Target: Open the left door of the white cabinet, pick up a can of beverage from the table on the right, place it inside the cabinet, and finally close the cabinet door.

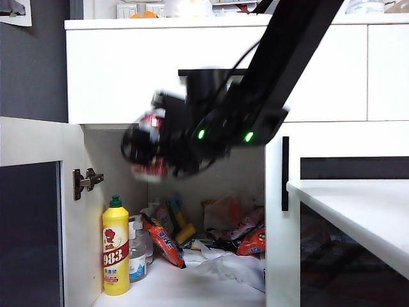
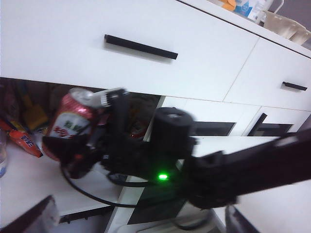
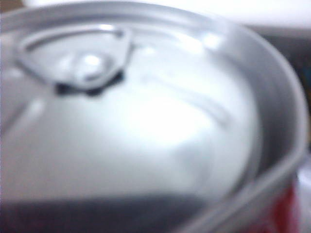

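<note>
Cabinet [image 1: 121, 70]: left door [image 1: 29, 211] is swung open; the compartment mouth is unobstructed at the front.
Shelf contents: a yellow bottle [image 1: 115, 248] stands at the left wall; snack bags [image 1: 165, 240] are piled toward the back.
Tabletop [image 1: 358, 211]: its rounded edge is seen at the right, beside the opening.
Right claw [image 2: 80, 141]: clenched on the can [image 2: 73, 121]; can is held tilted, in the air before the opening.
Right arm: slanted down from the upper right.
Left claw: only blurred dark finger edges are visible in the left wrist view; recorded as released, well apart from the can.

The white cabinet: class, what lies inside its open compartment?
Inside the white cabinet: a yellow bottle, a clear bottle, snack packets and crumpled bags. The right hand, holding the can of beverage, hides the upper back.
</note>
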